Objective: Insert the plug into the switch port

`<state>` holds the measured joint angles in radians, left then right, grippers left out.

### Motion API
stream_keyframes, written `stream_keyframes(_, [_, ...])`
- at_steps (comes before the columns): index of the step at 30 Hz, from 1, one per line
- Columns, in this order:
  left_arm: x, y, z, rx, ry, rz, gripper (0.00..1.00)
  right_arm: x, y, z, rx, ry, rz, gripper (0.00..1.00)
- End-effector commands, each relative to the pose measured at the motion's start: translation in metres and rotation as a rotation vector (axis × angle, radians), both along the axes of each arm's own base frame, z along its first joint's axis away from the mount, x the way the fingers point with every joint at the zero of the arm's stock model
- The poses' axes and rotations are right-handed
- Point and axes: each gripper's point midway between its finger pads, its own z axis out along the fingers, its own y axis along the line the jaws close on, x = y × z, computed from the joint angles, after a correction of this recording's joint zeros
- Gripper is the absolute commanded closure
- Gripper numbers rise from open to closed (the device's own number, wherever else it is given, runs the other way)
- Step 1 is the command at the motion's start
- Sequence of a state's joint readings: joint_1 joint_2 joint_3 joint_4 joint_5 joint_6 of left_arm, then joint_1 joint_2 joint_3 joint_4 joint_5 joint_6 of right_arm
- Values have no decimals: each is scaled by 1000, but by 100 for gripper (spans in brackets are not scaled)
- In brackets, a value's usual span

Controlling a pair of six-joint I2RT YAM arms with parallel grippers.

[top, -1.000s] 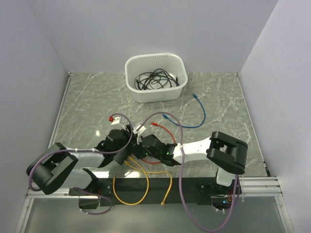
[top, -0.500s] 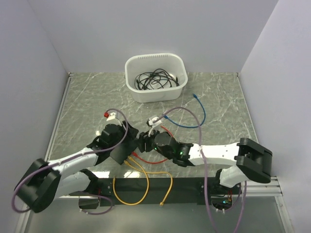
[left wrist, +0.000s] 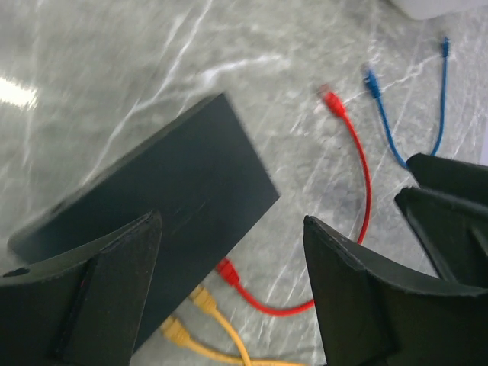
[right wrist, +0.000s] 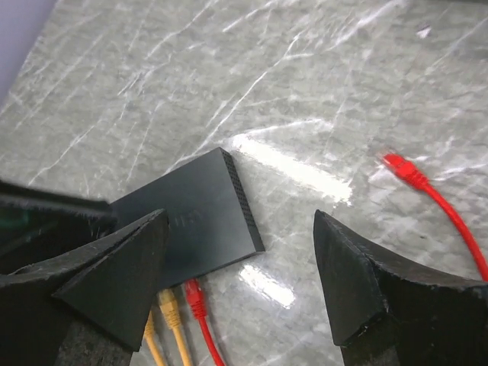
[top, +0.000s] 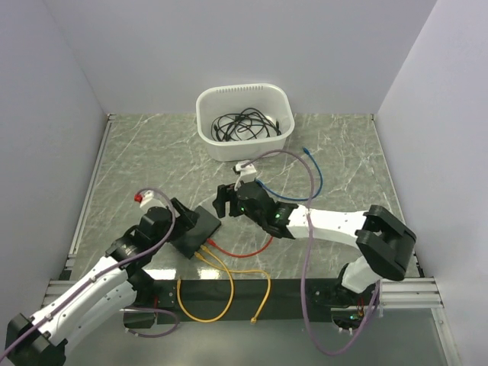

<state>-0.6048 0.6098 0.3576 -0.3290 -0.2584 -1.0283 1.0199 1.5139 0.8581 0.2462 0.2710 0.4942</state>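
1. Grey-green marble table [top: 137, 160], walled in pale on three sides; my two arms reach in from the near edge.
2. Left pincer [left wrist: 230, 221]: fingers spread wide, nothing between them, nothing gripped. It hangs over the left end of the box, and I cannot tell any contact with it.
3. Right pincer [right wrist: 240, 217]: fingers likewise spread wide and empty. It is held over bare table just beyond the box's far right corner, facing the left pincer across the box.
4. Box [top: 197, 231]: flat, matte black, rectangular. It lies on the table between the two pincers, turned at a slant to the table edge.
5. Ports [top: 201, 248]: along the box's near long edge; the socket faces themselves are hidden from all three views.
6. Red plug [right wrist: 194, 291]: its nose meets that near edge, just beside the yellow plugs [right wrist: 168, 301], of which there are two.
7. Red cable [top: 244, 252]: curves right from the red plug across the table. Its other end [left wrist: 328, 95] lies loose, near the right pincer.
8. Yellow cables [top: 206, 305]: loop from the box down over the dark rail at the near edge.
9. Blue cable [top: 313, 179]: loose arc on the table, right of centre, apart from the box.
10. White tub [top: 245, 150]: at the far wall, well apart from the box, holding a tangle of black cables [top: 244, 123].
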Motion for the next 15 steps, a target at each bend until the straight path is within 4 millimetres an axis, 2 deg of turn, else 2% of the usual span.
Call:
stream_keyframes(1, [-26,14,-29,-31,161,91,20,3,20,8,22,37,34,16])
stream_keyframes(2, [-29,15,-31,-43,175,106,20,3,22,4,7,55,38,16])
stream_keyframes(3, [-33,16,-36,-64,196,127,20,7,28,8,12,60,40,16])
stream_keyframes(5, [-41,24,-48,-46,241,176,18,7,32,-7,-22,92,48,16])
stream_keyframes(6, [-45,24,-49,-65,258,203,17,10,36,-4,-13,98,44,15])
stream_keyframes(7, [-47,25,-51,-64,265,217,17,12,39,-12,-27,114,45,15])
stream_keyframes(8, [-48,31,-52,-46,262,253,15,13,40,-17,-37,134,48,15])
stream_keyframes(9, [-56,33,-55,-46,291,275,8,15,48,-10,-18,144,62,15])
stream_keyframes(10, [-58,36,-56,-32,299,292,1,18,50,-19,-38,160,60,15])
stream_keyframes(12, [-65,43,-60,7,337,345,1,21,57,-15,-39,162,72,15])
stream_keyframes(15, [-71,49,-62,104,410,367,1,24,63,-18,-57,166,77,14])
